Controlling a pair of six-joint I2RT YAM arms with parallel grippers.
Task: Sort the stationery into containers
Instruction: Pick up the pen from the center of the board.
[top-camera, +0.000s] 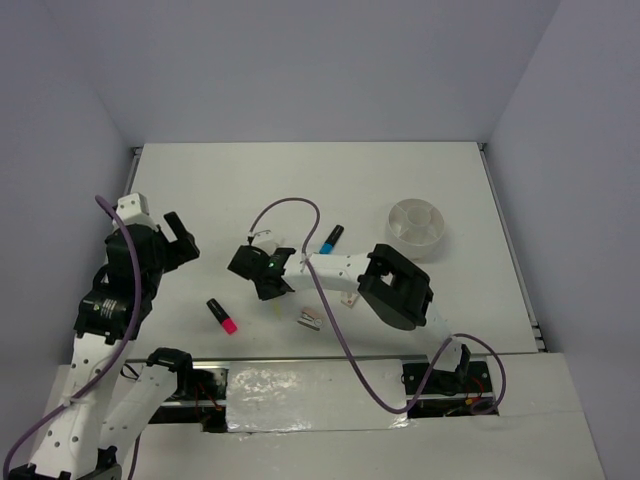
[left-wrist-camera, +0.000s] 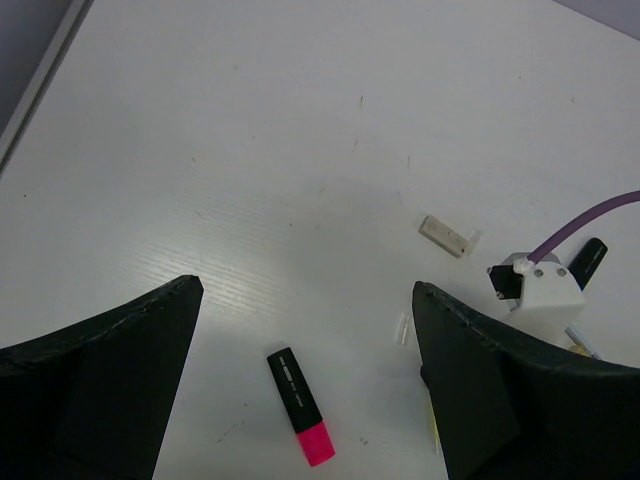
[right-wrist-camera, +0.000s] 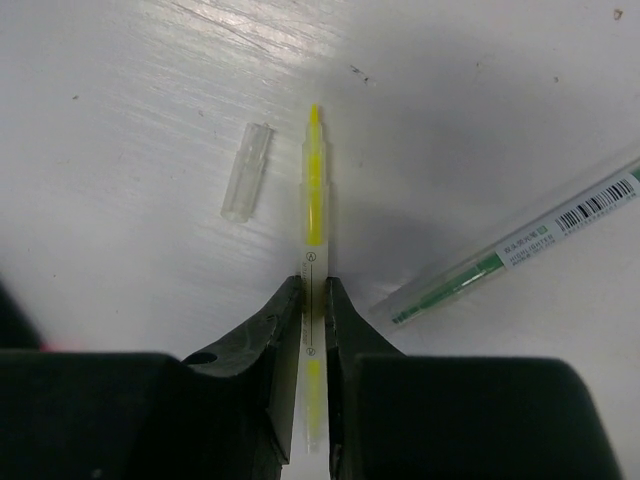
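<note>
Currently gripped: right gripper (right-wrist-camera: 312, 290) closed on the thin yellow pen (right-wrist-camera: 313, 190), centre of its wrist view.
Left gripper (left-wrist-camera: 307, 290): spread wide, empty.
Tub (top-camera: 392, 225): right of centre, top view, well apart.
Risk: I'd expect the slick barrel to swivel or slip in transit.

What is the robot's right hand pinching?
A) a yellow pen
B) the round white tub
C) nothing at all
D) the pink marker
A: in the right wrist view the right gripper is shut on the yellow pen, and the pen's tip pokes out in front of the gripper.
</note>
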